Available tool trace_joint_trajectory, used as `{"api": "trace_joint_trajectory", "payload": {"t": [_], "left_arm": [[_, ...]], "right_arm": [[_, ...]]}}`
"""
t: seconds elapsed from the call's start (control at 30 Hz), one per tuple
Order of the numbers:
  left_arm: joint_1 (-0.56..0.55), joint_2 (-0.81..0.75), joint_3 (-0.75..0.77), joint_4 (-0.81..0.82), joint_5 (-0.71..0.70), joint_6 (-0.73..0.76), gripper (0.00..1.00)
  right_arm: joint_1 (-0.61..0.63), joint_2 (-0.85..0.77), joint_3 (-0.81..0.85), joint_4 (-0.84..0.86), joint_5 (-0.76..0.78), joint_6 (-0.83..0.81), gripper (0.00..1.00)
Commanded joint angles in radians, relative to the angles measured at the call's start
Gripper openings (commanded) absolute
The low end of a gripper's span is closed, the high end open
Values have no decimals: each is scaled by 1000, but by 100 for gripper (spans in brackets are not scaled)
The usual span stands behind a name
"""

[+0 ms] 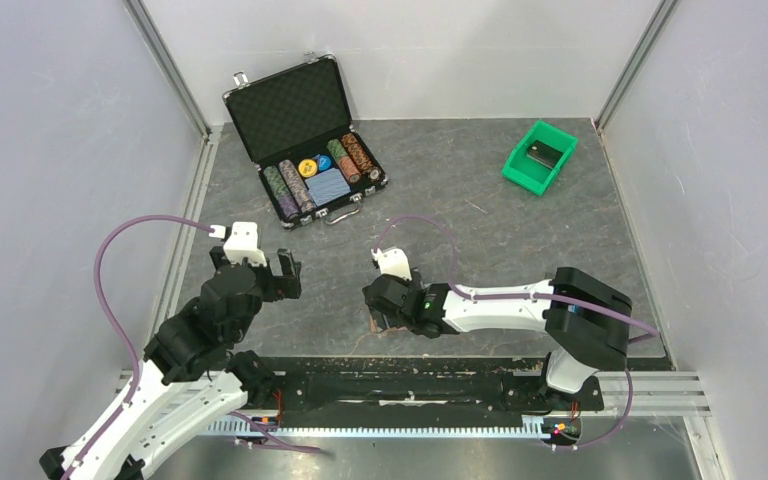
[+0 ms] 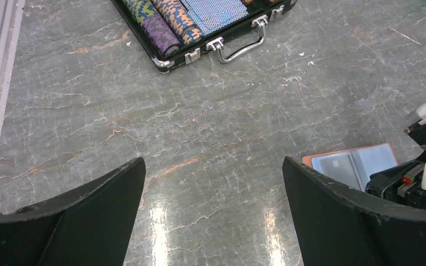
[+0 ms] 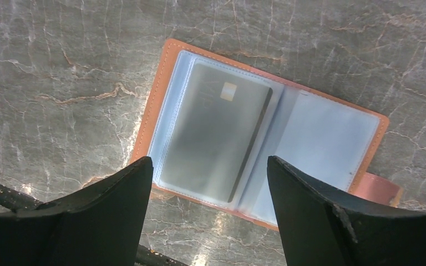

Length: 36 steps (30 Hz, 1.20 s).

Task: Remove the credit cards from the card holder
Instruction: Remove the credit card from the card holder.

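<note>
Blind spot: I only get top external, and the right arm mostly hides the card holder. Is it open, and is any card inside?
Observer: Open. The right wrist view shows the card holder lying flat on the table.
Operator: Cards?
Observer: One dark credit card, in the sleeve on the left of that view. The other half shows only pale blue lining.
Operator: Right claw?
Observer: The right claw is open over the card and grips nothing.

Grey, marble-veined tabletop stretches far beyond the right claw, with light glaring off its surface just beneath that claw. Plain pale walls stand well left, right and ahead, with metal strips at the corners.
</note>
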Motion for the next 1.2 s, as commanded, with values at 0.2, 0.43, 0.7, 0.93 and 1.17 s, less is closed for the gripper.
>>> {"api": "trace_joint_trajectory", "payload": {"t": [0.2, 0.43, 0.7, 0.93, 1.17], "left_arm": [[3, 8, -1, 18, -17, -47, 100], [3, 8, -8, 32, 15, -48, 100], [3, 86, 1, 54, 303, -169, 100], [3, 196, -81, 136, 444, -255, 94], [3, 324, -182, 328, 637, -333, 73]], "right_arm": [[3, 62, 9, 45, 35, 19, 75], [2, 32, -36, 85, 9, 29, 61], [-5, -15, -95, 136, -10, 53, 46], [-46, -114, -226, 308, -111, 72, 39], [-117, -245, -479, 646, -286, 110, 31]]}}
